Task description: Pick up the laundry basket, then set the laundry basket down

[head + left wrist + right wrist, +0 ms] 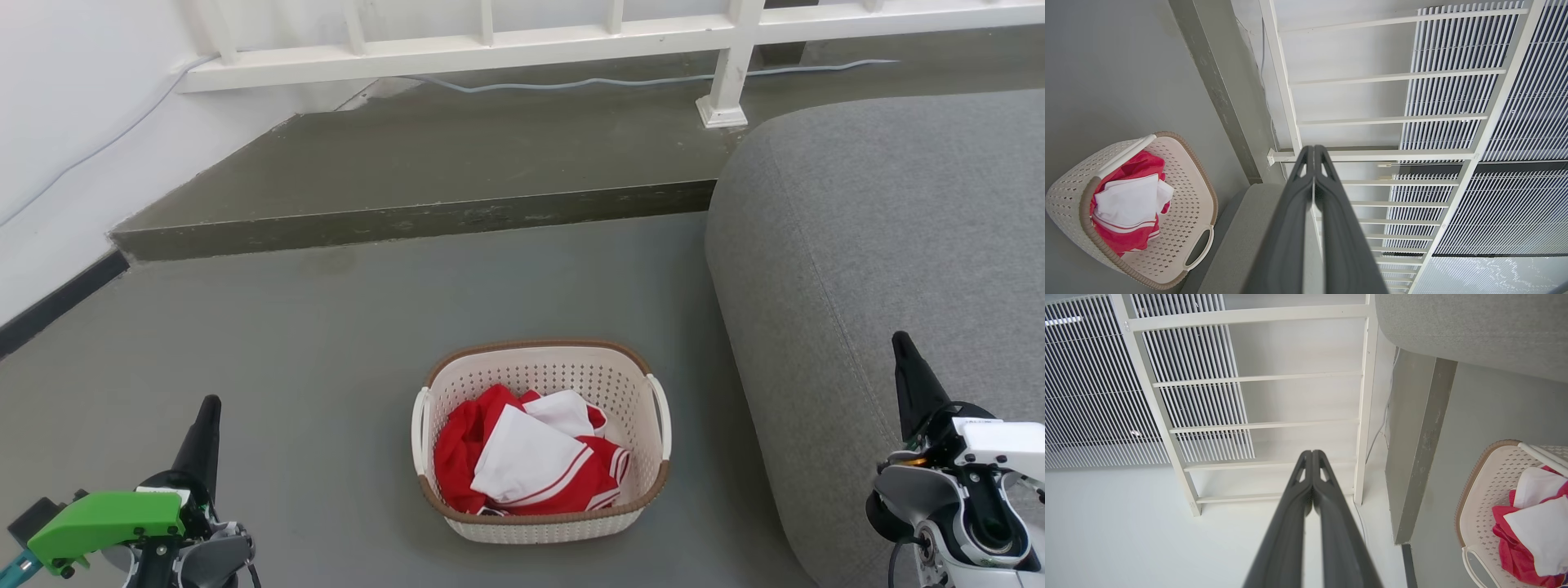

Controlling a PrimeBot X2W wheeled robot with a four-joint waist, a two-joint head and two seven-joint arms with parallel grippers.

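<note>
Finding: the basket (563, 376) stands upright on the floor (326, 343). It lies inward of both arms: to the right of the left gripper (208, 408) and to the left of the right gripper (902, 347), about level with their fingers and lower than them.

Gripper state: both are pressed together and hold nothing. In each wrist view the two dark fingers meet along their length, with no gap at the tips. Both point forward, away from the robot and past the basket towards the railing (490, 49).

Orientation: the basket's two white handles face outward, the left handle (420, 429) towards the left gripper and the right handle (661, 416) towards the right. Its long axis appears to run handle to handle, across the robot's front. Red and white clothes (522, 457) lie loose inside, below the rim.

Reach: neither gripper touches the basket and both are well apart from it. The left looks slightly nearer, but the margin is too small to rely on. The right gripper hangs by the edge of the grey sofa (857, 245), which sits near the basket's right side.

Stage: a basket at rest on the floor with both grippers clear fits either a basket waiting to be lifted or one already set down again. These pictures cannot separate the two.
</note>
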